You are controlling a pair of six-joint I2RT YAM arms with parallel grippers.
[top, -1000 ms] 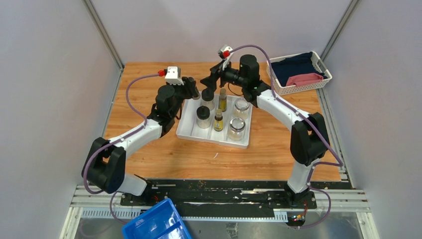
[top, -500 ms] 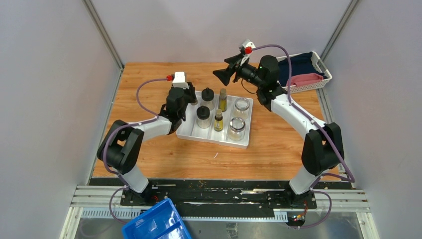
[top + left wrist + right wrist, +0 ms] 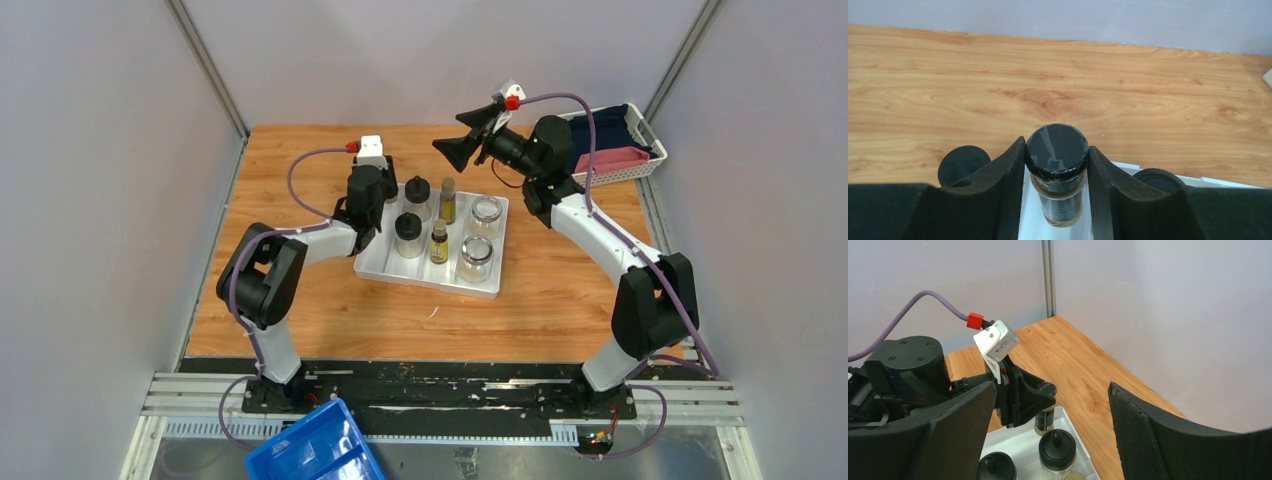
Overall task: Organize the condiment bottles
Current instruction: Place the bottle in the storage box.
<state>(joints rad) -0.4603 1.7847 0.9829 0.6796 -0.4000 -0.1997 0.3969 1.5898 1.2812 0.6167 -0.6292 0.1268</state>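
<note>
Right hand (image 3: 462, 150) has swung up and back off the tray (image 3: 420, 277), wide open and empty. Left hand (image 3: 1055, 147) is pinched on the tiny dark shaker (image 3: 1057, 182) at the tray's far-left corner. It stands upright, cap up, long axis vertical. Looks like the placing step, so next it needs setting down straight, then letting go.

Table (image 3: 300, 300) is a light wood-grain top, orange-ish, walled in by grey panels on three sides. Only two things sit straight on it. A white divided tray (image 3: 430, 281) is roughly mid-table and turned a little askew. A white slotted basket (image 3: 608, 177) is tucked into the far right corner, well apart from the tray. There's also a tiny white sliver (image 3: 433, 312) just in front of the tray, too small to tell what it is.
</note>
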